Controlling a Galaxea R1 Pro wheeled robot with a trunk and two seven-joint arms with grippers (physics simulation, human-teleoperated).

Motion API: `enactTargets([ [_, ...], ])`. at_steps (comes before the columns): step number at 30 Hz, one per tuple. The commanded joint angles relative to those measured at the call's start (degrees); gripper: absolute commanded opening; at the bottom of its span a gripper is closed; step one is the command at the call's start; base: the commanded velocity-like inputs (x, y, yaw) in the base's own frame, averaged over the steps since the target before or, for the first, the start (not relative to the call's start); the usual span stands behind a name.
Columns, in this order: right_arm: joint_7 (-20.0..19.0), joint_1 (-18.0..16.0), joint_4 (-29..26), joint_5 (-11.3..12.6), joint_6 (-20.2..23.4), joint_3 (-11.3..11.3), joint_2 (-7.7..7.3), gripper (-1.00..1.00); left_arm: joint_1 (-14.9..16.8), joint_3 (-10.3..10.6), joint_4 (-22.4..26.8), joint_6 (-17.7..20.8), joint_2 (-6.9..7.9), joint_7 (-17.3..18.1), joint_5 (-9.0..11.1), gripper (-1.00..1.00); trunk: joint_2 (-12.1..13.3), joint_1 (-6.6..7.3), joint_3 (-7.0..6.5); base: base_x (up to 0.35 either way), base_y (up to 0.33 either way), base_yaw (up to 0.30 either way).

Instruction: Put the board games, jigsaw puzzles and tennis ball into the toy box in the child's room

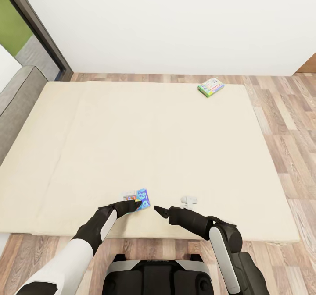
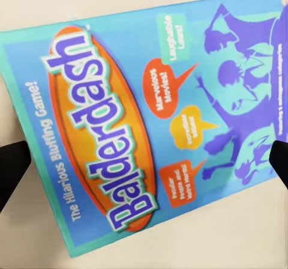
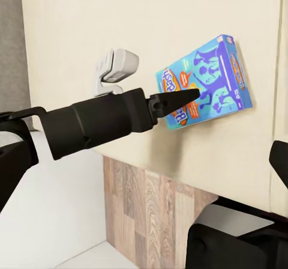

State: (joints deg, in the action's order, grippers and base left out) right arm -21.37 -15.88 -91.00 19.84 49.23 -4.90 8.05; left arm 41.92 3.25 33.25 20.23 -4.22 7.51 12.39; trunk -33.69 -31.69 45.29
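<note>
Lying flat on the bed (image 1: 131,146) at lower centre, the blue-purple board game (image 1: 139,197) is straddled by the open left tool (image 1: 137,204); light, stiff and slick, it is best pinched across its edges.

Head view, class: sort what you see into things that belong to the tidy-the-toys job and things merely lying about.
Belongs to the job:
blue-purple Balderdash board game
green-edged board game
bed
left end effector

Just lying about:
wooden floor
</note>
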Motion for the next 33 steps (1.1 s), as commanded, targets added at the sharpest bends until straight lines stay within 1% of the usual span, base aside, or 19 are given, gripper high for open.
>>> enactTargets([
  [1, -0.25, -0.02, -0.05, -0.17, 0.26, 0.07, 0.03, 1.00, 0.00, 0.09, 0.14, 0.34, 0.02, -0.04, 0.44, 1.00, -0.06, -0.02, 0.05, 0.000, -0.012, 0.000],
  [19, -0.25, -0.02, -0.03, -0.15, 0.25, 0.07, 0.03, 1.00, 0.00, 0.09, 0.24, 0.34, 0.02, -0.04, 0.44, 1.00, -0.06, -0.02, 0.05, 0.000, -0.002, -0.017],
  [25, -0.25, -0.02, -0.01, -0.15, 0.25, 0.07, 0.03, 1.00, 0.00, 0.09, 0.24, 0.34, 0.01, -0.04, 0.44, 1.00, -0.06, -0.02, 0.05, 0.000, -0.114, 0.000],
  [30, -0.25, -0.02, -0.02, -0.15, 0.25, 0.07, 0.03, 1.00, 0.00, 0.09, 0.24, 0.35, 0.00, -0.04, 0.44, 1.00, -0.06, -0.02, 0.05, 0.000, -0.029, -0.005],
  [33, -0.25, -0.02, -0.02, -0.15, 0.25, 0.07, 0.03, 1.00, 0.00, 0.09, 0.24, 0.34, 0.02, -0.04, 0.44, 1.00, -0.06, -0.02, -0.03, 0.000, -0.006, -0.124],
])
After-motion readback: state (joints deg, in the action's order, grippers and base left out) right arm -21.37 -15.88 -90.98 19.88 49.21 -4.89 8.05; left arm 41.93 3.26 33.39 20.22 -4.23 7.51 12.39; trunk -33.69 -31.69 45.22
